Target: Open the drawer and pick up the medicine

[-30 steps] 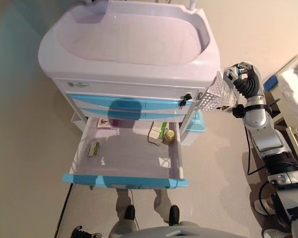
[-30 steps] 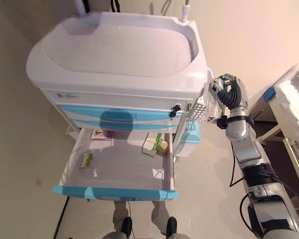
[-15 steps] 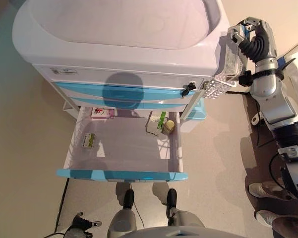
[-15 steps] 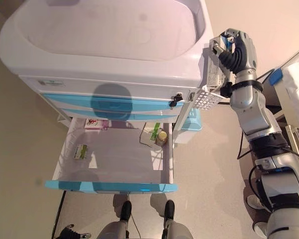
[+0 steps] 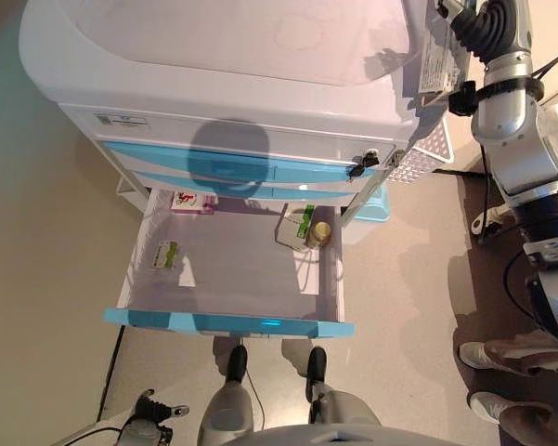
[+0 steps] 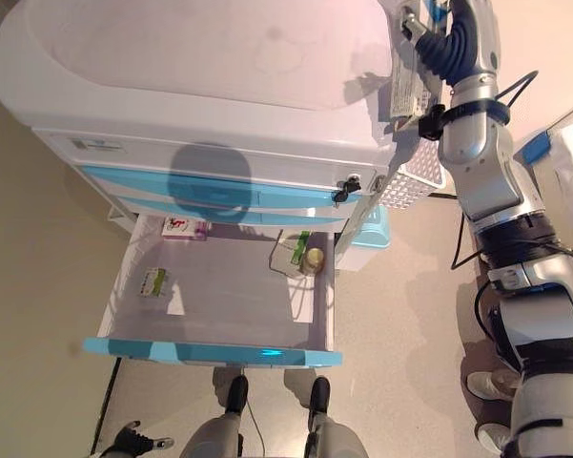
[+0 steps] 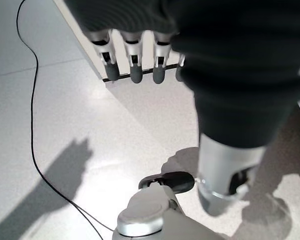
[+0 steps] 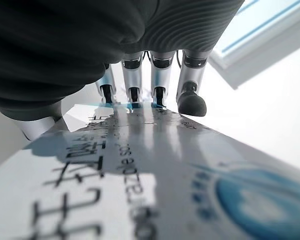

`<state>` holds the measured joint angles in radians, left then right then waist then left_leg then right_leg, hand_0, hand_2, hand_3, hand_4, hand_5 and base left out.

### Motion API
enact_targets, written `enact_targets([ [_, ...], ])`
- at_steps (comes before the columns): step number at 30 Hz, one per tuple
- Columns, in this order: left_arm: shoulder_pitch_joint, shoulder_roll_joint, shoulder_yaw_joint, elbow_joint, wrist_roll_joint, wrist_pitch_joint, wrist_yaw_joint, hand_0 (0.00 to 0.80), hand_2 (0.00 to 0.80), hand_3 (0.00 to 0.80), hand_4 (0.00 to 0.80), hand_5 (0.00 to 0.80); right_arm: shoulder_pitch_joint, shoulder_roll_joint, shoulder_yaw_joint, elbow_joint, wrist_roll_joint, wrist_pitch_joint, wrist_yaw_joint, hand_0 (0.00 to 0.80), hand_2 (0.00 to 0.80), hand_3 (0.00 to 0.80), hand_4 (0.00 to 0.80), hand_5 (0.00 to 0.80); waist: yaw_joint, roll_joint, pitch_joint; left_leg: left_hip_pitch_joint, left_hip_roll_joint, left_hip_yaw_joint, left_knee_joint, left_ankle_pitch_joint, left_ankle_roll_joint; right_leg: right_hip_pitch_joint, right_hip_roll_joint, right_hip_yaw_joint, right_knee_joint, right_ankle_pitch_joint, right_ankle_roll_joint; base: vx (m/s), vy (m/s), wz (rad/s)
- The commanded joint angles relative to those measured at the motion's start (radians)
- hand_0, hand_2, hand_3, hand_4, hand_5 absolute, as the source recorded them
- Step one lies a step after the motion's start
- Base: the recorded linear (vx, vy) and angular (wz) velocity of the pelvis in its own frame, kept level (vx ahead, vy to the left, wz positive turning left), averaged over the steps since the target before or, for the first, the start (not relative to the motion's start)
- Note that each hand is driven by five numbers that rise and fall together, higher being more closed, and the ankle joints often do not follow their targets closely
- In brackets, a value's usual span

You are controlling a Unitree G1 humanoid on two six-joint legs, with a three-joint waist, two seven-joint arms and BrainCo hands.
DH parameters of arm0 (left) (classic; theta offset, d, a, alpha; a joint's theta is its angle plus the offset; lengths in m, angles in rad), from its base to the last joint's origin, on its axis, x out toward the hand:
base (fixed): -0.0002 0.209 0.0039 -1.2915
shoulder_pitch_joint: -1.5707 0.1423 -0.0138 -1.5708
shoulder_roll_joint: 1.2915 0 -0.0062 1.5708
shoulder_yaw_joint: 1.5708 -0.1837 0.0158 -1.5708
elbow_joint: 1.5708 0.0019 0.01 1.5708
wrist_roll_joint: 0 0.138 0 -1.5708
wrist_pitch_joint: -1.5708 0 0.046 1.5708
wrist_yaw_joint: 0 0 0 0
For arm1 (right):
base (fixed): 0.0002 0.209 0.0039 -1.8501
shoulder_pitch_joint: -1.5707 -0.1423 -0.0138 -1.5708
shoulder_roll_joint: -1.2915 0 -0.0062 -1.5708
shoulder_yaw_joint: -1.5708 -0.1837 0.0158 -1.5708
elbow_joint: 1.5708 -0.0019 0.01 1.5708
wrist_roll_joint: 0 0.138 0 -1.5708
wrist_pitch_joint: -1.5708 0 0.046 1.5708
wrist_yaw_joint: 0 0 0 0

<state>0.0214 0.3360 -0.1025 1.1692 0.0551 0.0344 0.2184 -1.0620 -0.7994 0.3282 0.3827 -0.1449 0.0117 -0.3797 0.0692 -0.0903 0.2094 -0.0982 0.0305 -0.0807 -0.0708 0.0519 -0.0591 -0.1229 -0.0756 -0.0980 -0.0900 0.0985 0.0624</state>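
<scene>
Nearest, at the lower left edge of the left eye view, the left hand [image 5: 156, 416] hangs low beside the robot; in its own wrist view its fingers [image 7: 132, 67] point straight down in a relaxed row over the pale floor [image 7: 50, 140], holding nothing. Beyond it, the bottom drawer [image 5: 225, 322] of the white medical cart [image 5: 223, 65] is pulled fully out, with its blue front panel toward the camera. Inside the drawer, a small green-and-white packet [image 5: 168, 255] lies near the left wall; a pink-and-white box [image 5: 192, 202] sits at the back left corner. At the back right, a white box with a green stripe [image 5: 295, 226] lies just beside a small round bottle with a yellowish cap [image 5: 320, 232]. Above the open drawer, two closed blue drawer fronts [image 5: 241, 172] and a black key in a lock [image 5: 358, 167] are visible. A white perforated basket [image 5: 427, 153] hangs on the cart's right side. Farthest, at the upper right, the right hand [image 6: 437, 43] is raised over the cart's right edge, its fingers [image 8: 157, 75] curled round a flat white medicine box [image 6: 403, 84] with printed text and a blue mark; the box is held clear of the cart top. A person's shoes [image 5: 501, 358] show at the lower right.
</scene>
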Motion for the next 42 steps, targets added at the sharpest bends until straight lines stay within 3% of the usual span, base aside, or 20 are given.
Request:
enact_targets([
  [1, -0.010, 0.059, -0.024, 0.056, -0.014, 0.003, 0.024, 0.000, 0.000, 0.000, 0.000, 0.000, -0.085, -0.063, 0.041, 0.021, 0.004, -0.014, -0.044, 0.800, 0.800, 0.800, 0.800, 0.800, 0.021, -0.040, -0.042, -0.059, -0.059, -0.046, 0.033, -0.001, 0.049, -0.018, -0.022, -0.022, 0.051, -0.005, 0.068, 0.000, 0.000, 0.00],
  [9, -0.007, 0.074, -0.034, 0.056, -0.010, -0.004, 0.023, 0.000, 0.000, 0.000, 0.000, 0.000, -0.237, -0.066, 0.152, 0.088, -0.005, -0.020, -0.030, 0.800, 0.800, 0.800, 0.800, 0.800, 0.025, -0.048, -0.042, -0.059, -0.057, -0.044, 0.029, 0.002, 0.045, -0.020, -0.020, -0.020, 0.045, 0.001, 0.069, 0.000, 0.000, 0.00],
  [18, -0.012, 0.089, -0.051, 0.069, -0.015, -0.007, 0.022, 0.000, 0.000, 0.000, 0.000, 0.000, -0.394, 0.002, 0.295, 0.221, -0.006, -0.016, 0.010, 0.800, 0.800, 0.800, 0.800, 0.800, 0.038, -0.064, -0.039, -0.069, -0.054, -0.050, 0.034, 0.005, 0.043, -0.026, -0.019, -0.025, 0.046, 0.003, 0.067, 0.000, 0.000, 0.00],
  [42, -0.032, 0.100, -0.085, 0.078, -0.037, -0.011, 0.041, 0.000, 0.000, 0.000, 0.000, 0.000, -0.535, 0.130, 0.442, 0.408, -0.036, -0.006, 0.036, 0.800, 0.800, 0.800, 0.800, 0.800, 0.071, -0.082, -0.014, -0.105, -0.058, -0.071, 0.050, 0.010, 0.041, -0.043, -0.022, -0.042, 0.049, 0.004, 0.066, 0.002, -0.001, 0.03],
])
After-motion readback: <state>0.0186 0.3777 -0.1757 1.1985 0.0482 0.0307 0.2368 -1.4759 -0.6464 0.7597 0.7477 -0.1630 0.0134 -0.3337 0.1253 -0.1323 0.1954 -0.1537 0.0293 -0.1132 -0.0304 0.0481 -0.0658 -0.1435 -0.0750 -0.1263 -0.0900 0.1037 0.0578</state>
